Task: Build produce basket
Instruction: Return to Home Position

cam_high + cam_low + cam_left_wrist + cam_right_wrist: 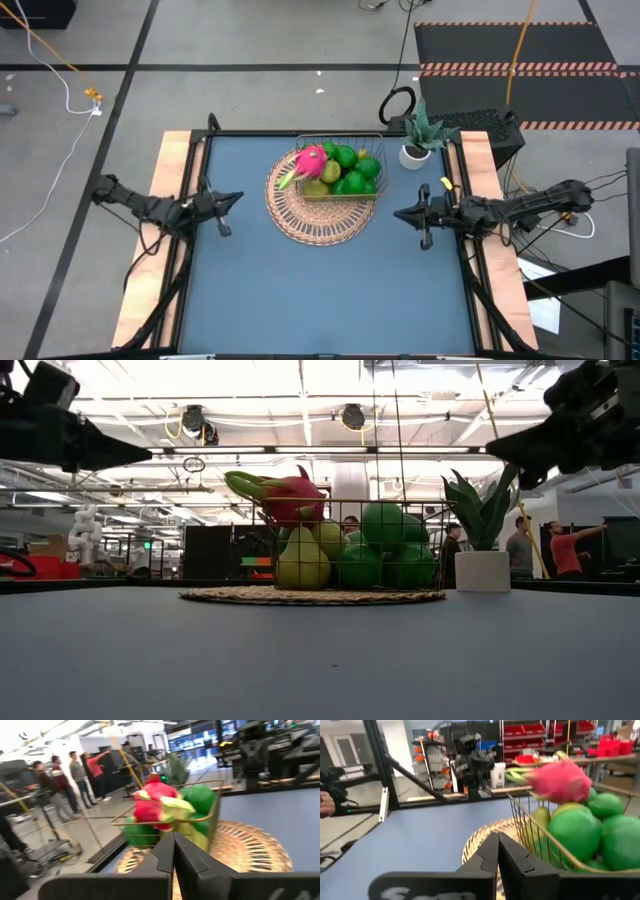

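Observation:
The copper wire basket stands on the round wicker mat at the table's far middle. It holds the pink dragon fruit, green limes and yellow-green pears; the dragon fruit lies on top at the basket's left side. No grape bunch shows. My left gripper is shut and empty at the table's left edge, raised, pointing right. My right gripper is shut and empty at the right, raised, pointing left toward the mat. The basket also shows in the low view.
A potted green plant in a white pot stands at the far right corner, close to the basket. Wooden boards run along both table sides. People stand in the room beyond the table. The blue table top lies bare in front of the mat.

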Robot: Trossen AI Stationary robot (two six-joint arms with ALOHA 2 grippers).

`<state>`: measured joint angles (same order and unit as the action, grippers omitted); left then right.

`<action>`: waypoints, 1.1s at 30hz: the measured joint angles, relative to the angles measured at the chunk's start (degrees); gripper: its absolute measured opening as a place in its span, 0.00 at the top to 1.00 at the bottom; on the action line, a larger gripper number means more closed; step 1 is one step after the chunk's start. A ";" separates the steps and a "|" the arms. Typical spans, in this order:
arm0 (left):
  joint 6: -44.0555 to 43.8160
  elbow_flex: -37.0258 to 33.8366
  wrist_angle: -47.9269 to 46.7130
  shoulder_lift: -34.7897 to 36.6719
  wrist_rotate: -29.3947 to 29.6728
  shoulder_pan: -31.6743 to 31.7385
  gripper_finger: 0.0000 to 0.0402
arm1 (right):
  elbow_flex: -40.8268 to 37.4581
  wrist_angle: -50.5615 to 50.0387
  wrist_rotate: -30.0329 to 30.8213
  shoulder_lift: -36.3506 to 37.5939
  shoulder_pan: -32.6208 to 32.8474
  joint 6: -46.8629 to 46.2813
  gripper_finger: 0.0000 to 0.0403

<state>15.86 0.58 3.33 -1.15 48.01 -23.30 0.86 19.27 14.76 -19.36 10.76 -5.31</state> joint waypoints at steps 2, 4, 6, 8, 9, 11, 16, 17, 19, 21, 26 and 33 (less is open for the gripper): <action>0.90 0.02 0.14 0.00 -2.20 2.67 0.97 | 0.00 -0.04 -0.06 -1.78 -0.21 -0.71 1.00; 1.77 0.04 0.38 0.02 -6.41 5.64 0.98 | 0.00 -0.22 -0.04 -3.42 -0.24 -0.69 1.00; 1.85 0.04 0.68 0.00 -10.06 8.94 0.99 | 0.00 0.70 1.23 -4.47 -0.30 -0.93 1.00; 1.13 0.04 1.02 0.00 -12.32 12.06 0.99 | 0.09 1.36 1.64 -4.10 -0.34 -0.23 1.00; 0.93 0.04 1.11 0.00 -13.27 13.40 0.98 | 0.59 1.50 1.64 -3.34 -0.35 0.20 1.00; -0.09 0.02 1.27 0.00 -15.50 15.74 0.97 | 2.38 0.09 2.52 -2.03 -0.81 0.11 1.00; -0.33 0.00 4.34 0.00 -22.33 19.76 0.98 | 14.06 -17.22 0.71 -4.94 -4.64 -7.26 1.00; 0.19 0.00 5.68 0.00 -23.28 20.38 0.99 | 16.88 -21.29 -0.77 -6.90 -5.07 -7.99 1.00; 0.43 0.00 7.93 0.00 -24.46 21.54 0.99 | 22.85 -25.80 -1.59 -11.00 -5.08 -6.66 1.00; 0.54 0.00 8.76 0.00 -25.64 22.53 0.98 | 26.51 -26.76 -3.03 -13.84 -4.61 -2.39 1.00; 0.33 0.00 7.81 -0.01 -26.78 23.73 0.97 | 25.13 -18.81 -7.59 -14.67 -4.31 2.63 1.00; 0.17 0.00 5.59 -0.01 -27.21 24.26 0.97 | 10.92 -6.90 -7.58 -6.93 -4.26 -2.30 1.00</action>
<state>16.03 0.58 8.92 -1.16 20.80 0.96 11.79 12.37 7.18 -26.29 6.50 -7.62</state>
